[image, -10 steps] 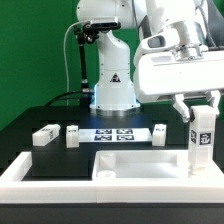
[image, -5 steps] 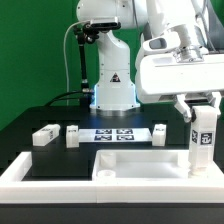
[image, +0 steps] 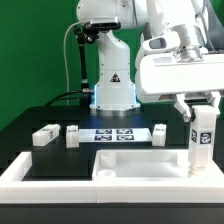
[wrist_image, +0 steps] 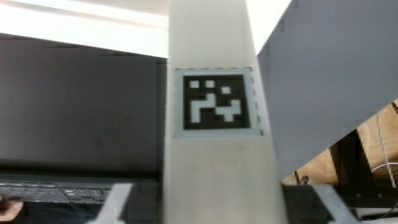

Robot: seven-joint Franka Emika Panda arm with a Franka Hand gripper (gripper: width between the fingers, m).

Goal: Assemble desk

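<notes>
My gripper (image: 200, 108) is shut on one white leg block (image: 203, 142) and holds it upright at the exterior view's right, with its lower end at the right end of the flat white desk slab (image: 135, 166). Whether the leg touches the slab is not clear. In the wrist view the leg (wrist_image: 217, 100) fills the middle with its tag facing the camera, and the gripper (wrist_image: 217, 205) grips it between both fingers (wrist_image: 135, 200). Three more legs (image: 44, 136) (image: 73, 134) (image: 160, 133) lie on the black table behind the slab.
The marker board (image: 113, 133) lies between the loose legs, in front of the robot base (image: 113, 85). A raised white border rim (image: 25, 170) runs along the front and the exterior view's left of the table.
</notes>
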